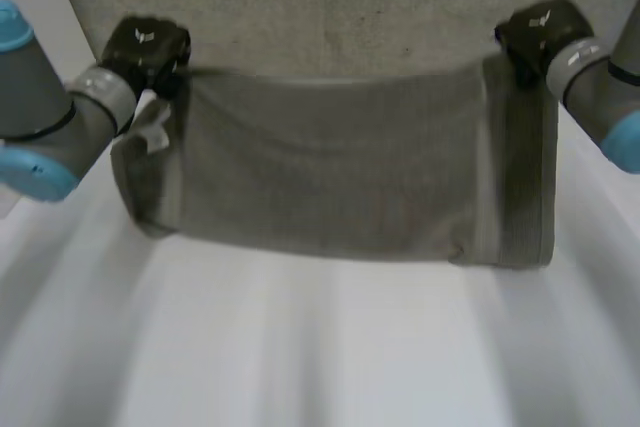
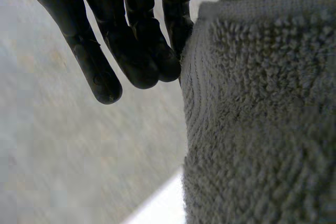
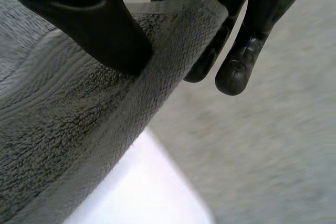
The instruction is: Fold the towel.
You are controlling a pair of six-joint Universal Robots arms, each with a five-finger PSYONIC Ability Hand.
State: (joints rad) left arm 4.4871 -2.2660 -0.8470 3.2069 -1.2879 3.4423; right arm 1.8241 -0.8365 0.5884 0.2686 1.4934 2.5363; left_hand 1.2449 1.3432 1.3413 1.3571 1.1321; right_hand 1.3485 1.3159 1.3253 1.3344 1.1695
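Item: towel (image 1: 330,177), grey terry, with a woven band near each short end.
Location: wholly above the white table (image 1: 320,347). The whole towel is raised as a sheet slung between the two hands, with its low margin towards the robot.
Long axis: side to side across the robot's front, running from one hand to the other.
Left hand (image 1: 145,47): at the sheet's left top corner. In its wrist view the fingers (image 2: 131,35) run nearly straight along one face of the corner, and a dark part, judged to be the thumb, sits on the other face. It is grasping the towel by a pinch.
Right hand (image 1: 535,32): at the right top corner. The thumb (image 3: 89,19) presses the cloth's edge against the fingers behind it. It too is grasping the towel by a pinch.
Bearing of towel from hands: the sheet hangs below both hands and towards the robot.
Nearer hand: neither. The two sit about level, one at each corner, so the held edge runs straight across.
Step judged: holding the towel up, stretched between the hands.
Next move calls for: both hands travelling apart at an equal pace, pulling the towel taut.
Risk: uneven travel would skew the towel.
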